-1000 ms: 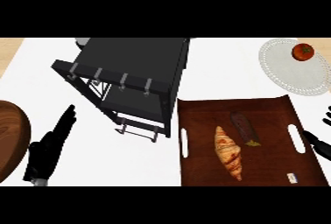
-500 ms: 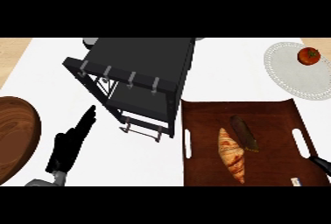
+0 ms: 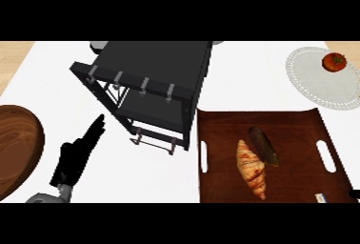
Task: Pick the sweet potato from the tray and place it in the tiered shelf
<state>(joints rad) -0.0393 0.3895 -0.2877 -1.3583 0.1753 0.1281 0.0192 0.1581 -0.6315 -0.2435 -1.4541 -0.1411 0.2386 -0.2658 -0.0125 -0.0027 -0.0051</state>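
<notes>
White counter (image 3: 239,81) — sweet potato (image 3: 263,145) mid-tray (image 3: 295,124), shelf (image 3: 151,76) beside

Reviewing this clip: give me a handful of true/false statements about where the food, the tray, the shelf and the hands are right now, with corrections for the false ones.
1. The sweet potato lies on the tray, beside the croissant. True.
2. The left hand is curled round the sweet potato. False: its fingers are straight, it holds nothing, and it sits left of the tiered shelf.
3. The tomato sits on the white plate at the upper right. True.
4. The tiered shelf stands to the right of the tray. False: it stands to the tray's upper left.
5. The wooden bowl holds the croissant. False: the croissant is on the tray; the bowl is at the left edge.
</notes>
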